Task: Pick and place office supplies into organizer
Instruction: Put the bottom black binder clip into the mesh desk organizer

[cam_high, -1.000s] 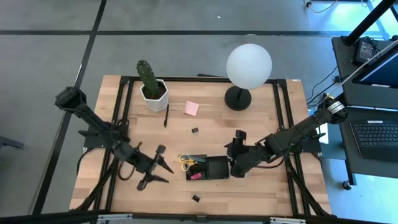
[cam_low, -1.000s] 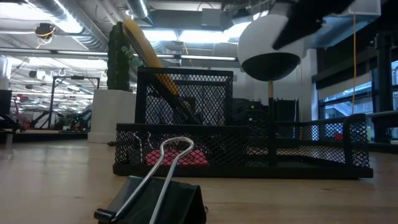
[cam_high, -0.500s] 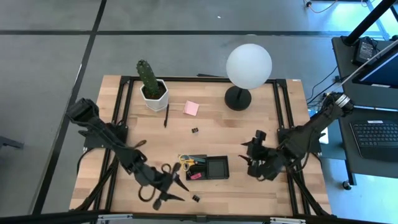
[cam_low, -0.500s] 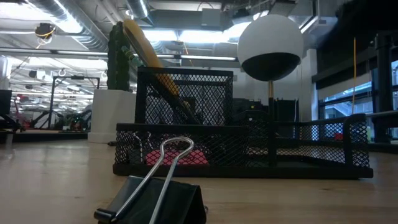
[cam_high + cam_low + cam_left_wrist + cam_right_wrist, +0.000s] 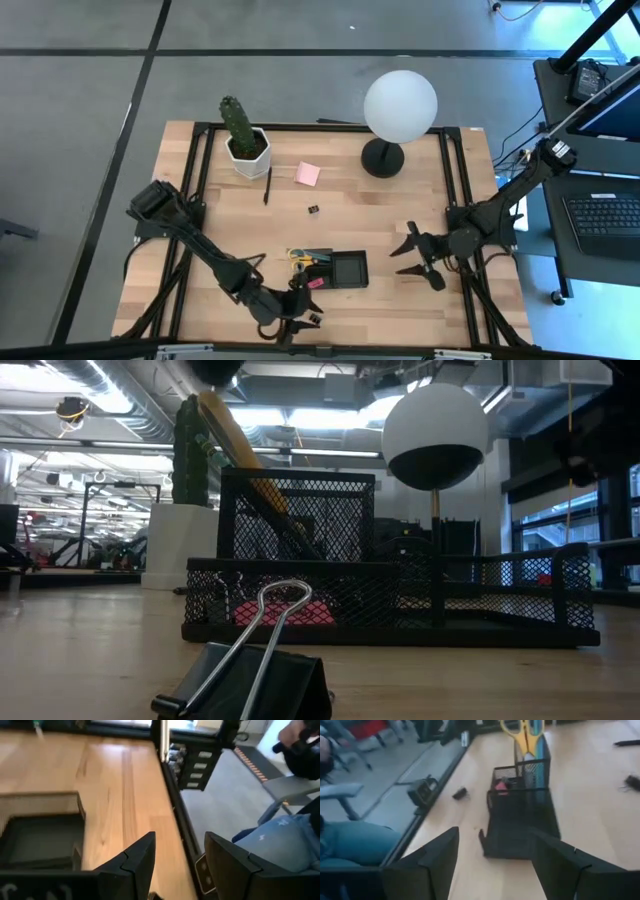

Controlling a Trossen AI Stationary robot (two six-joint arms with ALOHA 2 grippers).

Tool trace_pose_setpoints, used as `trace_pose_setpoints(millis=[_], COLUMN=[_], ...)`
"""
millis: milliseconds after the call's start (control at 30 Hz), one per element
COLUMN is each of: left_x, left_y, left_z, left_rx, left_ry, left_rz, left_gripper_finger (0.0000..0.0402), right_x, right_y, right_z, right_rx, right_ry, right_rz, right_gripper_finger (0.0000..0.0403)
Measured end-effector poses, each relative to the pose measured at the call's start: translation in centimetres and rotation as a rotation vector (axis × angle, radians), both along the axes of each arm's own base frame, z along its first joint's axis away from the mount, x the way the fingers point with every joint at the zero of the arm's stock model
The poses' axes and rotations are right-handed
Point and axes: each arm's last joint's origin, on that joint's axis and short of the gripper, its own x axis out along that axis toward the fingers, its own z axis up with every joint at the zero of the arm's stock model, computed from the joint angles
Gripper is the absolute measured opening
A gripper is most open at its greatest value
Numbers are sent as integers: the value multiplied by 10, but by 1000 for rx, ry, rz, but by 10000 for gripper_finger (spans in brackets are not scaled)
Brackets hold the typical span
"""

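Note:
The black mesh organizer (image 5: 335, 270) (image 5: 520, 822) (image 5: 400, 595) (image 5: 40, 832) stands near the table's near edge, holding yellow-handled scissors (image 5: 300, 262) (image 5: 520, 732) upright and a pink-red eraser (image 5: 317, 283). A black binder clip (image 5: 315, 318) (image 5: 250, 680) (image 5: 460, 793) lies by the near edge. My left gripper (image 5: 303, 314) (image 5: 180, 865) hangs open just left of that clip. My right gripper (image 5: 420, 258) (image 5: 502, 857) is open, right of the organizer. A pink sticky pad (image 5: 307, 174), a black pen (image 5: 268, 185) and a second clip (image 5: 313, 209) lie farther back.
A potted cactus (image 5: 242, 138) and a white globe lamp (image 5: 400, 108) stand along the far edge. Black frame rails (image 5: 195, 190) run along the table's sides. A seated person's blue-clad leg (image 5: 285, 840) shows beyond the near edge.
My left gripper has swung toward the near edge and to the right, ending beside the binder clip there. My right gripper has drawn back from the organizer's right end toward the table's right edge. The supplies and the organizer have stayed put.

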Motion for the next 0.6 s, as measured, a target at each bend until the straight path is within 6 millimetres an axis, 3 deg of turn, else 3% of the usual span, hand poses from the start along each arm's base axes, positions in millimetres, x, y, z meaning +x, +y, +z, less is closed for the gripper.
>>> trace_pose_setpoints(millis=[167, 400, 600], left_x=[9, 13, 13], left_y=[-5, -6, -7], left_z=[-20, -53, -67], left_rx=[-23, 2, -49], left_ry=[38, 82, 126], left_rz=[60, 171, 214], left_gripper_finger=[163, 163, 163], right_x=[-6, -5, -6], right_y=[-3, -3, -2], right_z=[-14, -12, -13], right_rx=[68, 92, 77], right_ry=[-45, -51, -50], right_rz=[49, 47, 69], right_gripper_finger=[236, 236, 236])
